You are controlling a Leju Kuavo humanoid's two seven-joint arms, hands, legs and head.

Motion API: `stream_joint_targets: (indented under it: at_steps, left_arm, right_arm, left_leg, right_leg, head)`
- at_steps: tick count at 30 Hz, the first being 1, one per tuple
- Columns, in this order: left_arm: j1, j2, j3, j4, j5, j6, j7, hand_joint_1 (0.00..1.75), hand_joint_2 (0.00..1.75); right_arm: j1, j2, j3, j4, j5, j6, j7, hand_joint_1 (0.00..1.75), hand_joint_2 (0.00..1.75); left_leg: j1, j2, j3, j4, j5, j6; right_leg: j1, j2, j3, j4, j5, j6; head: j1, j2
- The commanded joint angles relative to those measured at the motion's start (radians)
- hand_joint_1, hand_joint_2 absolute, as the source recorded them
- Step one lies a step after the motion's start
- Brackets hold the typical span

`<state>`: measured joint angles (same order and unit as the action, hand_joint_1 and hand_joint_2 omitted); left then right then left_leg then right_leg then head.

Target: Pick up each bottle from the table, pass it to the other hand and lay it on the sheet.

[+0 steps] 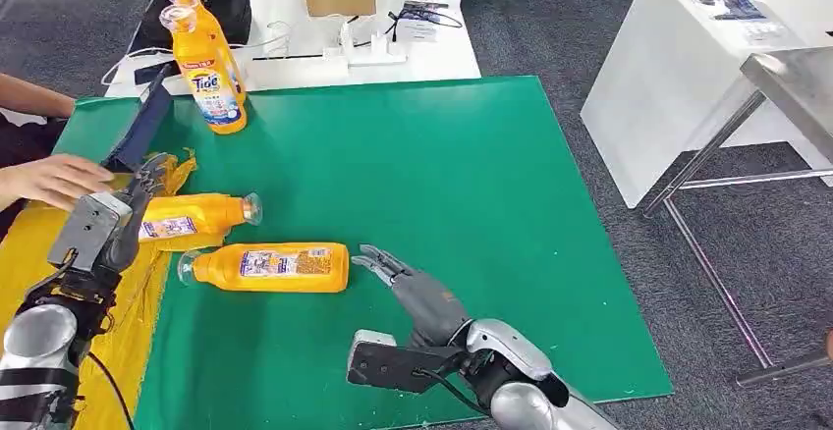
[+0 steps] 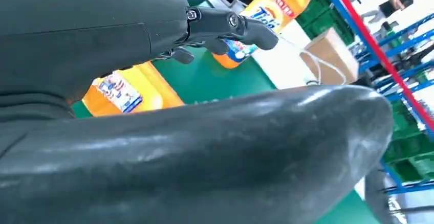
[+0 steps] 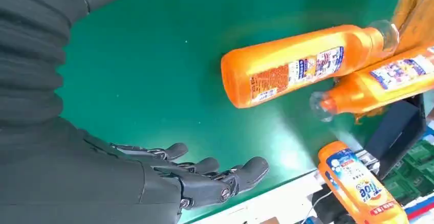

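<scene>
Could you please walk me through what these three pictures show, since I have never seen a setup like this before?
This is a humanoid robot with two silver arms, each ending in a many-fingered hand. The wide picture comes from a camera high on its body, looking down at a green table. The other two come from cameras at its wrists, so they look turned and are partly blocked by the hand itself.

The right hand hovers open, holding nothing, beside an orange bottle lying on the green. The left hand reaches over a yellow sheet, next to a second lying bottle; whether it grips that bottle is unclear. Two upright Tide bottles stand further back. A person's hand rests at the table's left edge.
</scene>
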<state>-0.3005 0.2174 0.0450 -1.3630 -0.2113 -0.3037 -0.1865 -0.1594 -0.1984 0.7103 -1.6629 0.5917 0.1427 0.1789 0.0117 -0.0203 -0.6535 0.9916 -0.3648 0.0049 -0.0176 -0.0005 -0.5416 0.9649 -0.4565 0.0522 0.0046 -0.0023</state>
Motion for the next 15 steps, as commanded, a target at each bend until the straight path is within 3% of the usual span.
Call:
stream_joint_targets:
  at_steps: [1, 13, 15]
  left_arm:
    - [-0.011, -0.062, 0.056, -0.011, 0.002, -0.006, 0.007, 0.0, 0.0]
    - [-0.011, -0.062, 0.056, -0.011, 0.002, -0.006, 0.007, 0.0, 0.0]
    - [0.0, -0.091, 0.081, -0.041, 0.134, -0.057, 0.017, 0.0, 0.0]
  right_arm:
    - [-0.025, -0.005, -0.001, 0.038, 0.001, -0.001, -0.001, 0.0, 1.75]
    - [-0.025, -0.005, -0.001, 0.038, 0.001, -0.001, -0.001, 0.0, 1.75]
    - [-0.031, 0.002, -0.01, 0.042, 0.017, -0.011, 0.006, 0.0, 1.75]
  left_leg:
    - [0.0, 0.001, 0.002, 0.0, -0.001, 0.0]
    - [0.0, 0.001, 0.002, 0.0, -0.001, 0.0]
    - [0.0, 0.001, 0.002, 0.0, -0.001, 0.0]
  right_leg:
    - [0.0, 0.0, 0.002, 0.0, -0.001, -0.001]
    - [0.0, 0.0, 0.002, 0.0, 0.0, -0.001]
    - [0.0, 0.0, 0.003, 0.0, -0.001, -0.002]
  head:
    - [0.0, 0.0]
    - [0.0, 0.0]
    - [0.0, 0.0]
